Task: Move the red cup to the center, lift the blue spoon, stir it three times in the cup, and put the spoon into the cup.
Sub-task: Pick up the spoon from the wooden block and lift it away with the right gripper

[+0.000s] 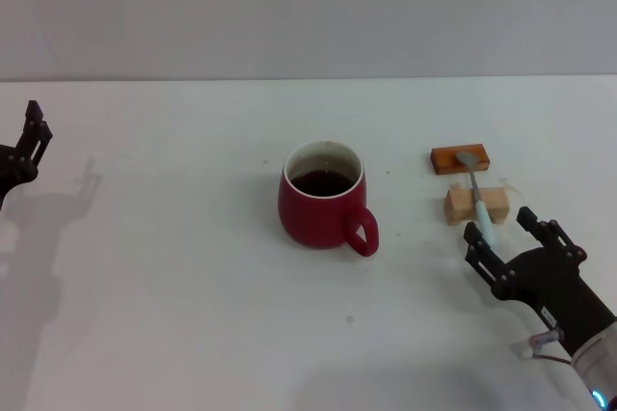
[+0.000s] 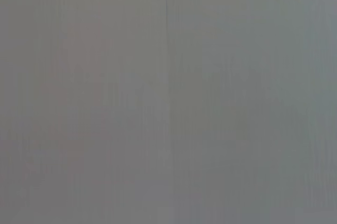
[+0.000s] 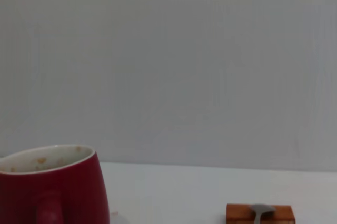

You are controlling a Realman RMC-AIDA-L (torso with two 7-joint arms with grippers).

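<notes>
Fingers of the right gripper (image 1: 503, 232) are spread, empty, just short of the blue spoon (image 1: 475, 192), which is propped across the light wooden block (image 1: 474, 205) and orange-brown block (image 1: 460, 158) beyond. Farther left, the red cup (image 1: 322, 197) is already centred. Lifting the spoon seems next: its handle must be straddled and pinched. The left gripper (image 1: 29, 146) is parked far left, fingers parted.

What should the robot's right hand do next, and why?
Probably edge the open right gripper forward and close on the pale-blue handle of the small blue spoon. The squat dark-red cup already sits mid-table, and the handle tip lies between the fingers, propped across two wooden blocks.
</notes>
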